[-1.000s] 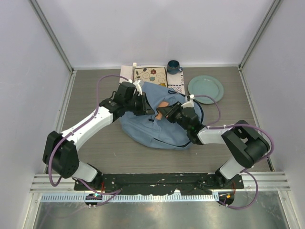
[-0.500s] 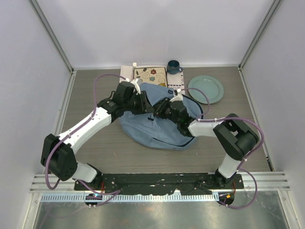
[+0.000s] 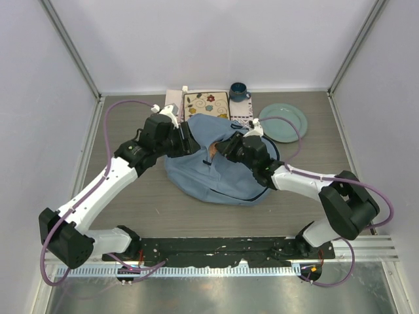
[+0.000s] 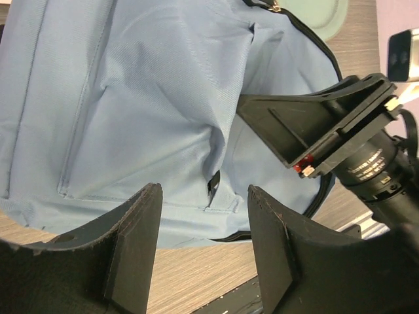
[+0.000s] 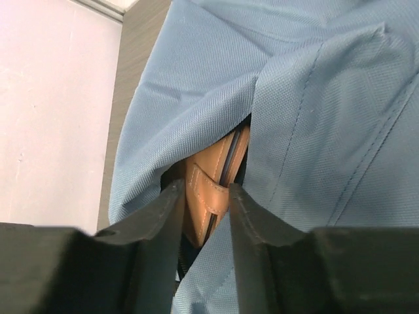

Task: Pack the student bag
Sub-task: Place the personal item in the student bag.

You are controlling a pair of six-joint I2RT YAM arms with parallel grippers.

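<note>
Tan leather fills the gap at the right claw (image 5: 205, 190): its jaws stand a little apart with a corner of a tan pouch (image 5: 203, 180) between the tips. I cannot tell whether they pinch it or only flank it. The pouch sits half inside a slit in the student bag (image 3: 209, 183), with blue fabric folded over it on both sides.

The left claw (image 4: 204, 190) is wide apart and holds nothing. It points at the bag's front panel from the left, just short of the cloth, with the right claw's black body close by.

The step looks like seating the pouch fully inside the bag. To do it well, the left claw should take the loose edge of the opening and lift it so the mouth stays wide. The right claw should push the pouch deep along the slit before backing off. It should then draw straight back, because the soft cloth slumps and could snag a finger and drag the pouch out again.

The bag lies flat in the middle of the grey wood-grain counter (image 3: 196, 219), reaching toward its far edge. A patterned cloth mat (image 3: 205, 103) and a dark blue mug (image 3: 238, 91) sit along that far edge. A pale green plate (image 3: 283, 122) lies toward the far right corner, just beside the bag. Plain pale walls on metal posts close in the far, left and right sides.
</note>
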